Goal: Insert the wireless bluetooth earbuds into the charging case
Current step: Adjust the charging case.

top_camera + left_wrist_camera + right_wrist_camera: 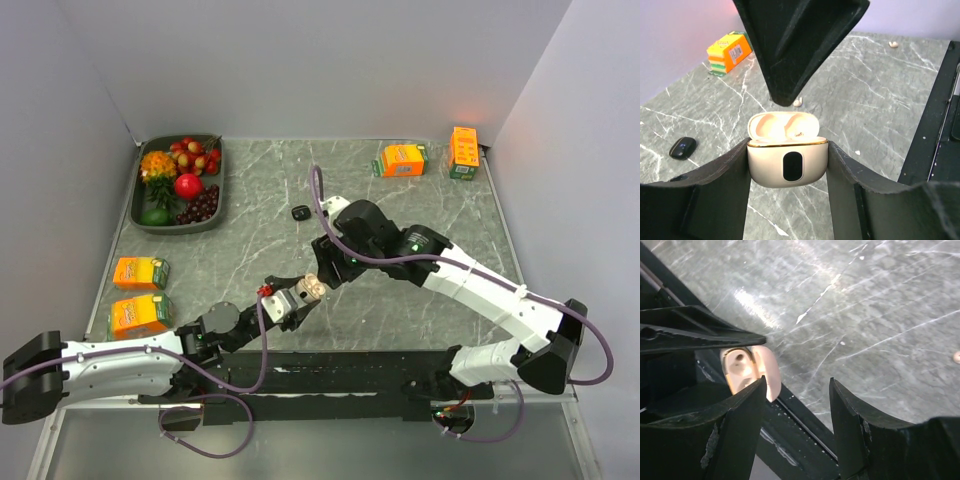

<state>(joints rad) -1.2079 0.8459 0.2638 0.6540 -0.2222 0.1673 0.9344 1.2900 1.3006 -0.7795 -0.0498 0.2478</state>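
1. Closest to the lens, at the bottom of the left wrist view, the left gripper (pixel 787 152) presses its two dark fingers against either side of the charging case (pixel 788 170). The fingers are partly closed and clamp it firmly.
2. The charging case is cream with a dark oval window on its front. It is held clear of the marble table (pixel 880 100), and its lid stands open towards the upper part of the frame.
3. I cannot tell whether any bud sits in its wells.
4. The right gripper (pixel 797 385) hangs just above the open case. In the left wrist view it is the dark wedge coming down from top centre. In its own wrist view its fingers stand apart with bare marble between them, holding nothing.
5. In that same view the case shows at left centre, beside one finger.
6. One white earbud (pixel 798 102) lies on the table just behind the lid. A second white earbud (pixel 893 44) lies at the upper right, well apart.
7. A small black oval object (pixel 682 147) rests at middle left, and an orange carton (pixel 730 50) stands at the upper left.
8. In the top view a fruit tray (pixel 178 229) sits at the upper left.
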